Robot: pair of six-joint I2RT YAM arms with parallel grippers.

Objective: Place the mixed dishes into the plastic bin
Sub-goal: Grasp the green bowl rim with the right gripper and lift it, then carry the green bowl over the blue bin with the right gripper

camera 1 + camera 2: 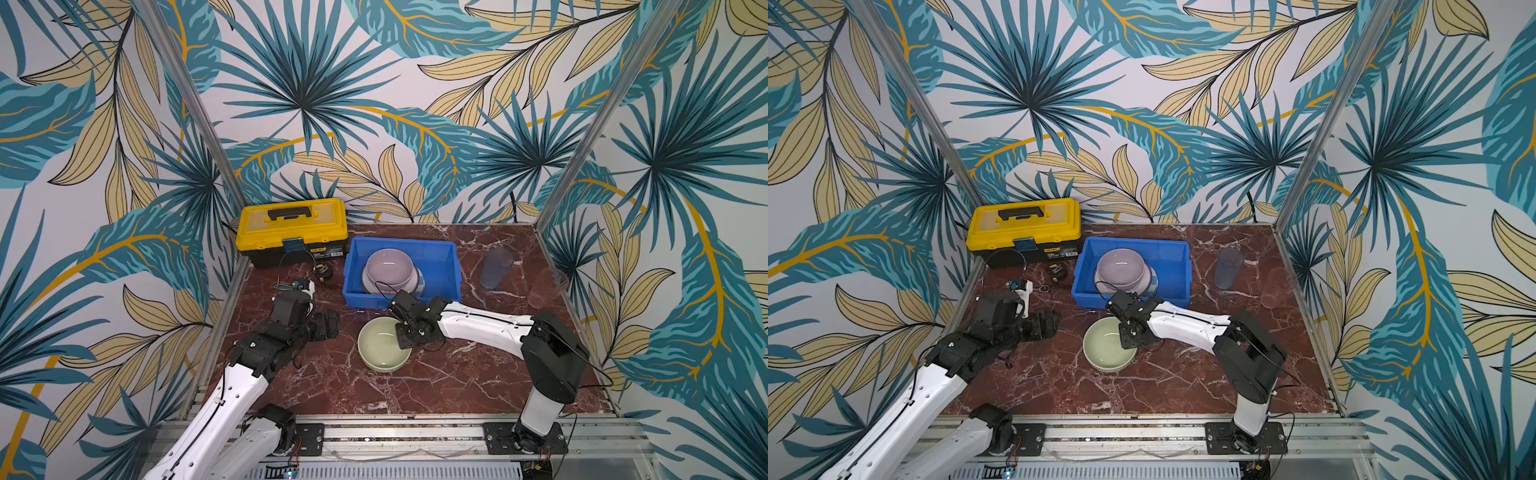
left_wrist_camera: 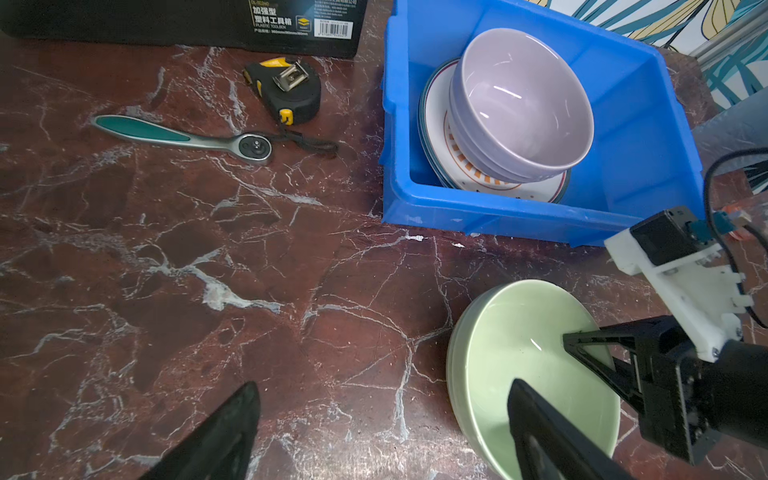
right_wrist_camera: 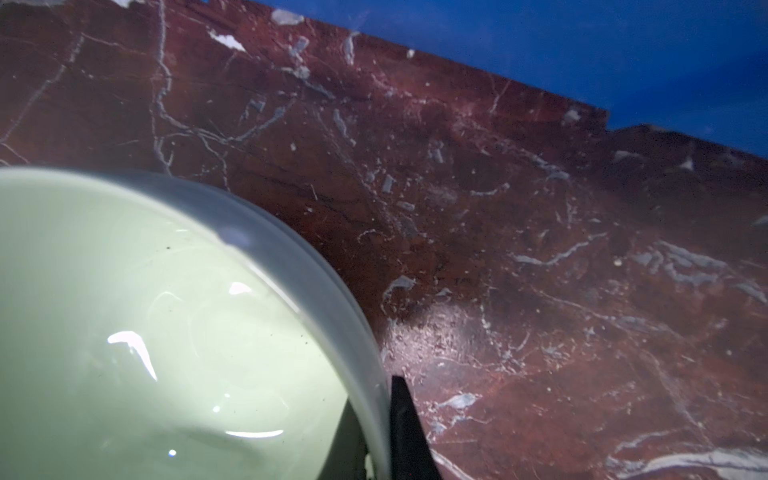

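A pale green bowl [image 1: 382, 347] [image 1: 1106, 347] [image 2: 528, 365] stands on the marble in front of the blue plastic bin [image 1: 442, 266] [image 1: 1177, 266] [image 2: 648, 137]. My right gripper [image 1: 409, 337] [image 1: 1130, 336] [image 3: 374, 401] is shut on its right rim, one finger inside and one outside. In the bin a lavender bowl [image 1: 390, 268] [image 2: 528, 104] sits on stacked plates [image 2: 436, 124]. A bluish tumbler [image 1: 495, 268] and a pinkish tumbler [image 1: 546, 289] stand right of the bin. My left gripper [image 1: 328, 326] [image 2: 382, 386] hangs open and empty left of the green bowl.
A yellow-and-black toolbox [image 1: 291, 228] stands at the back left. A tape measure [image 2: 286, 89] and a ratchet wrench [image 2: 187, 135] lie in front of it. Metal frame posts and patterned walls close in both sides.
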